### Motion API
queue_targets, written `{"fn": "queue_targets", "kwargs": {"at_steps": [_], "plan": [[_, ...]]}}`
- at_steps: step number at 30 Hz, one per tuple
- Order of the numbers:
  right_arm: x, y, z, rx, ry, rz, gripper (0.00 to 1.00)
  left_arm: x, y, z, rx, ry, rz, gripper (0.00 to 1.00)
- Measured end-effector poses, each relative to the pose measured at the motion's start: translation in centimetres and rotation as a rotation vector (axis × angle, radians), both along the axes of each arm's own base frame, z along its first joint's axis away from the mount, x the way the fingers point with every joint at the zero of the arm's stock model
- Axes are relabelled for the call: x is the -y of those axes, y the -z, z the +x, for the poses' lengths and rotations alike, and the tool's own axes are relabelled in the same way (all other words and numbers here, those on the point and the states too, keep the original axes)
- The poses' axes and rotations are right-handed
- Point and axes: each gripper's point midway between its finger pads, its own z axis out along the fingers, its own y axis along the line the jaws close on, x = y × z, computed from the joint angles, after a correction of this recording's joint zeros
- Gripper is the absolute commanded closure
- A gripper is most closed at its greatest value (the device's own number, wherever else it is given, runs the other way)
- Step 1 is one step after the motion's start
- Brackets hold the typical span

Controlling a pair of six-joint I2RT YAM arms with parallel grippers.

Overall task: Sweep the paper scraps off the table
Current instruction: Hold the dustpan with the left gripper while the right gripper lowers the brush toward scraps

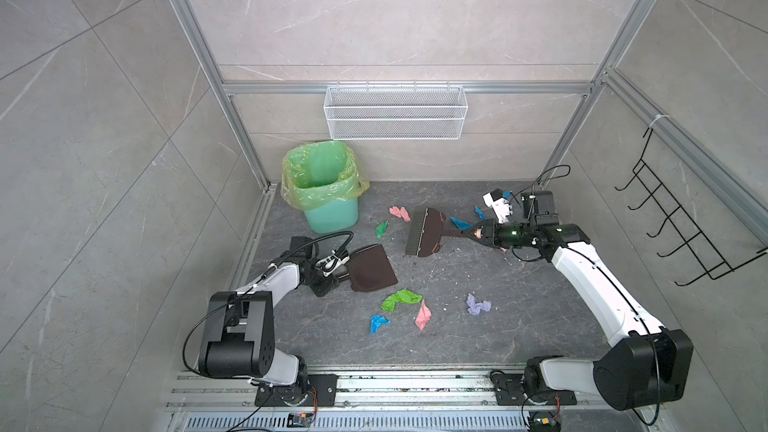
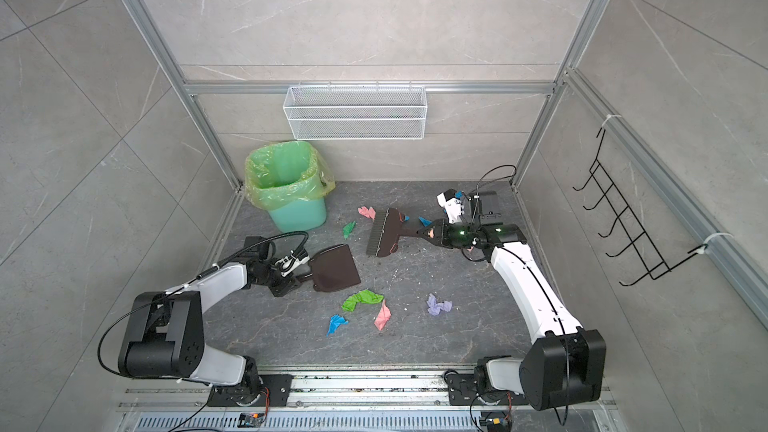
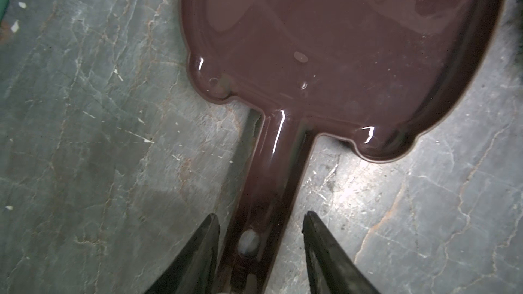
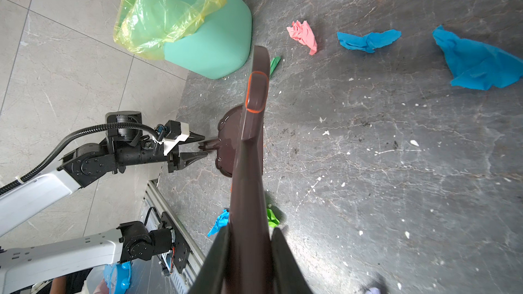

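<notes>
- The left claw [image 3: 259, 216] stands open, one finger on each side of the handle of the dustpan [image 1: 372, 268]. A sliver of stone shows between each finger and the handle, so it grips nothing.
- The dustpan lies flat on the left part of the worktop [image 1: 498, 338], with its wide mouth turned towards the middle.
- The right claw [image 4: 249, 231] is closed tight on the handle of the brush [image 1: 426, 234]. The brush reaches out leftwards with its bristle row facing the bin [image 1: 332, 218]; I cannot tell whether the bristles touch the stone.
- The paper scraps [image 1: 401, 299] all lie loose on the worktop, in two groups.
- Far group: a pink scrap [image 1: 400, 213] lies just beside the far corner of the brush head. A small green scrap [image 1: 382, 229] lies between the bin and the brush, and two blue scraps [image 1: 460, 223] lie beside the brush handle, near the right claw.
- Near group: a large green scrap, a second pink piece [image 1: 423, 315] and a blue piece [image 1: 379, 322] sit close together, nearer the robot than the dustpan. A lilac scrap [image 1: 478, 305] lies apart to their right.
- The bin stands in the far left corner, with a yellowish liner folded over its rim.
</notes>
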Motion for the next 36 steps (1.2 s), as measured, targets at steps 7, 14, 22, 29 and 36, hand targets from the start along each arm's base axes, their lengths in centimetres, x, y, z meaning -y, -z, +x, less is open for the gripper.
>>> {"fn": "queue_targets", "kwargs": {"at_steps": [7,14,22,29,36], "plan": [[0.0,0.0,0.0,-0.001,-0.001,0.003,1.0,-0.1,1.3,0.0,-0.038,0.0,0.01,0.47],[0.0,0.1,0.0,-0.001,-0.001,0.003,1.0,0.1,1.4,0.8,-0.046,0.012,0.002,0.53],[0.0,0.4,-0.1,-0.005,0.0,0.002,1.0,0.4,1.4,0.8,-0.058,0.038,-0.007,0.74],[0.7,0.8,0.2,-0.003,0.038,-0.034,1.0,0.6,1.4,0.5,-0.069,0.051,-0.008,0.83],[1.7,1.3,0.6,0.001,0.089,-0.089,1.0,2.0,0.6,-1.1,-0.091,0.108,0.005,0.89]]}}
